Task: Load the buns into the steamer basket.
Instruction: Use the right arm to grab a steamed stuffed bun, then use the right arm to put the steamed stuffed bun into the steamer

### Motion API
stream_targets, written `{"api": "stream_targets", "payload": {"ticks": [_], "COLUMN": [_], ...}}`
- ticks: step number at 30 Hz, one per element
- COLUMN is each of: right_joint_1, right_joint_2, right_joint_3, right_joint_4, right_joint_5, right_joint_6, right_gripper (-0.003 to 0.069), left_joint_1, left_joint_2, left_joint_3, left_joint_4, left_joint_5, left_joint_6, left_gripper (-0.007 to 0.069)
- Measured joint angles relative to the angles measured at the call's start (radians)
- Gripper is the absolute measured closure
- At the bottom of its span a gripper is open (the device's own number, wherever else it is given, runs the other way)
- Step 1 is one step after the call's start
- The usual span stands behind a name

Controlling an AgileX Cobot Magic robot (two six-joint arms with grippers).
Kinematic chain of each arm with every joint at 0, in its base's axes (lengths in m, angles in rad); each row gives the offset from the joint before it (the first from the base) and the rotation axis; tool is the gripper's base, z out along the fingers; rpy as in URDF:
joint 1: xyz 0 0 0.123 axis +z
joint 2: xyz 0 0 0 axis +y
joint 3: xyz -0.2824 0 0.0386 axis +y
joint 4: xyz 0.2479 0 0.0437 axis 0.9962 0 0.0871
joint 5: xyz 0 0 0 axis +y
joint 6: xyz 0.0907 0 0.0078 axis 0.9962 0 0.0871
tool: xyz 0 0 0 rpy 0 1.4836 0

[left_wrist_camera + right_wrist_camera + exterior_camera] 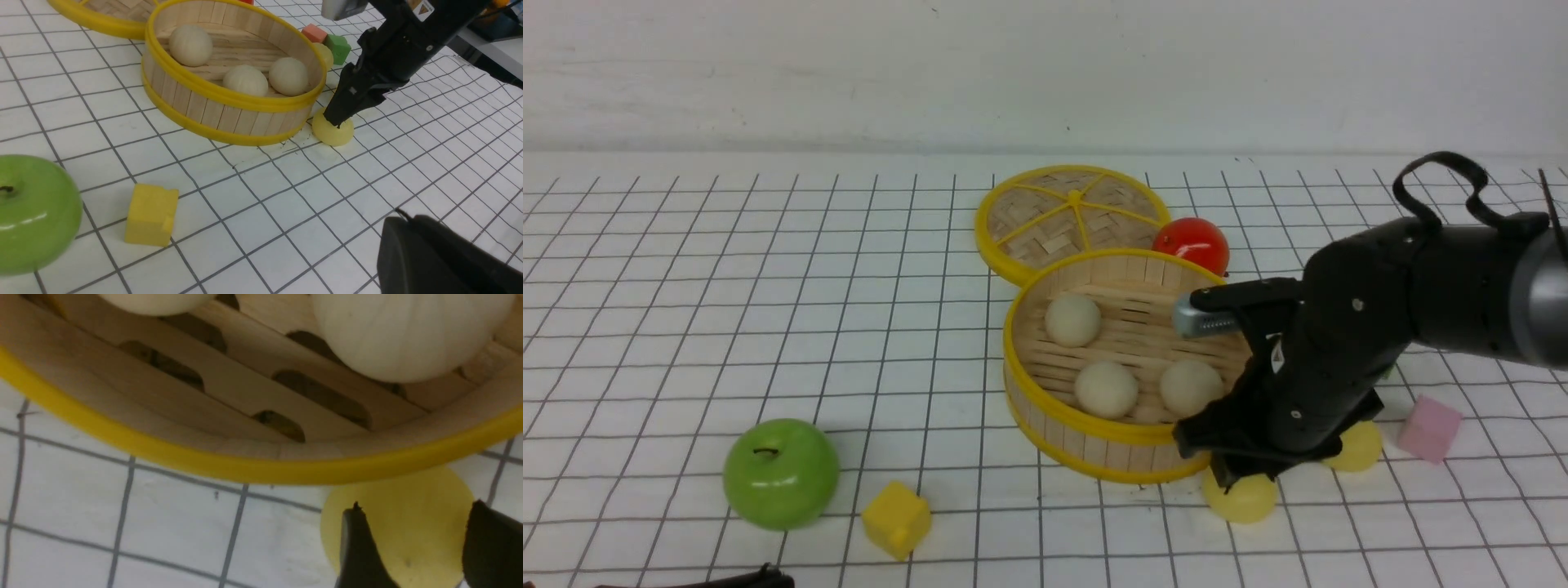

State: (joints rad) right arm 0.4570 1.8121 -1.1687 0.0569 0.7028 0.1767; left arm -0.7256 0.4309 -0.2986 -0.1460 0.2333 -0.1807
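- The left gripper [433,253] sits nearest the robot, at the table's near edge. Its jaws are closed together, well apart from the basket.
- The green apple [780,474] and the yellow cube [896,518] lie near each other on the gridded table [686,327], to the left.
- A pale yellow bun [1241,496] rests on the table just outside the near right wall of the steamer basket [1045,400].
- The right gripper [414,522] points down onto that bun, jaws parted. Its fingertips [359,555] are at the bun's top and are not clamped on it.
- A second pale yellow bun [1357,447] lies just right of it, partly hidden by the arm, with the pink cube [1429,429] near.
- Three cream buns [1106,389] lie inside the basket.
- A third pale yellow bun [325,55] sits behind the basket's right side, beside a green cube [338,48] and an orange cube [314,32].
- The lid [1070,214] lies flat just behind the basket, with the red ball [1191,243] at its right.
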Motion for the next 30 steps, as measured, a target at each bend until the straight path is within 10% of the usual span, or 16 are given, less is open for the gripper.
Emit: {"api": "stream_targets", "payload": {"ticks": [8, 15, 30], "right_joint_1": [0.0, 0.001, -0.031], "right_joint_2": [0.038, 0.0, -0.115], "right_joint_3": [-0.006, -0.007, -0.178], "right_joint_4": [-0.006, -0.01, -0.027], "right_joint_5": [-0.037, 0.021, -0.033], "right_joint_6": [0.0, -0.007, -0.016], "right_gripper": [0.0368, 0.0635, 0.0653], "left_joint_1": [0.0, 0.0, 0.0], "left_joint_2": [0.0, 0.0, 0.0], "left_joint_3": [0.0, 0.0, 0.0], "left_joint_4": [0.0, 0.0, 0.0], "left_joint_5": [0.0, 0.001, 0.001], "left_joint_6": [0.0, 0.0, 0.0], "left_gripper": [0.0632, 0.0628, 0.0617]}}
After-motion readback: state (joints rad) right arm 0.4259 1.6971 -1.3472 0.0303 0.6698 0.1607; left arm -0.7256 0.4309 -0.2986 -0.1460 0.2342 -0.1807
